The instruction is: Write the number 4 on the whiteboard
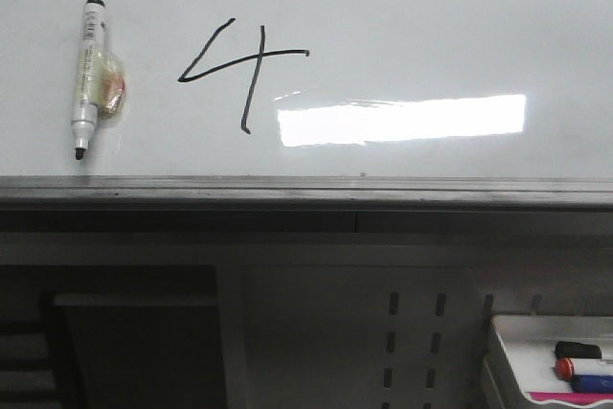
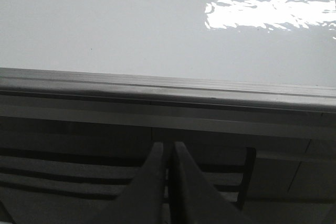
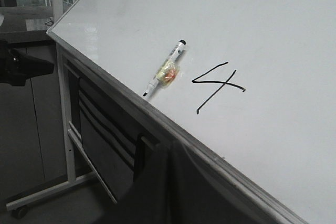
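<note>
Nearest us, both tools sit low, below the board's lower edge. We see the left tool with its two dark fingers pressed together, nothing between them, pointing up at the grey ledge. The right tool reads the same in its wrist view: fingers nearly meeting, narrow, holding nothing. Neither touches the board.

In the front view, the small white tray sits at the lower right, below the ledge, with capped markers in it: black, red and blue ends.

Further out, the whiteboard. The marker, uncapped with its tip down, is stuck flat to the board well in from its left edge, above the ledge, on a yellowish pad. Just right of it, apart, is the number 4: slanted stroke, crossbar and stem all drawn in thin black line, open at the top.

We judge the writing done and the marker parked. Nothing obvious is left, unless capping the marker counts.
</note>
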### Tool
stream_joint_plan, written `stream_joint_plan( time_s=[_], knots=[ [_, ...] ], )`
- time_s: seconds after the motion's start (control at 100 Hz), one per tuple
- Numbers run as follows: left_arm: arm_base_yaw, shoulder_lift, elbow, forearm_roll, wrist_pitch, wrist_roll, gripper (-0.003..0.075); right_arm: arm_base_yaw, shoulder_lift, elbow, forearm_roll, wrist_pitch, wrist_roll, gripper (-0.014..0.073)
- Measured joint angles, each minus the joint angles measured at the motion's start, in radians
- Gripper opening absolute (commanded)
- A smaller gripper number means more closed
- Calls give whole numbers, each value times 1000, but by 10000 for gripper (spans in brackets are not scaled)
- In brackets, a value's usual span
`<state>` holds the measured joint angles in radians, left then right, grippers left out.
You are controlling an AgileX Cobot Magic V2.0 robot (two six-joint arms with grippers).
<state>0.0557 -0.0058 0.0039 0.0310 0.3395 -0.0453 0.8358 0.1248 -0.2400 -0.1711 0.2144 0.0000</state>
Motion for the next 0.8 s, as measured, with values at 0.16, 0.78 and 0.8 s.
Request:
stream_joint_plan(
  time_s=[0.16,0.78,0.8],
  knots=[
    [0,0,0,0,0,0,-20,-117,9,0,0,-2,0,-50],
    [0,0,0,0,0,0,-20,-938,-15,92,5,-124,20,-50],
    [0,0,0,0,0,0,-20,-954,-22,110,4,-135,27,-50]
  ],
)
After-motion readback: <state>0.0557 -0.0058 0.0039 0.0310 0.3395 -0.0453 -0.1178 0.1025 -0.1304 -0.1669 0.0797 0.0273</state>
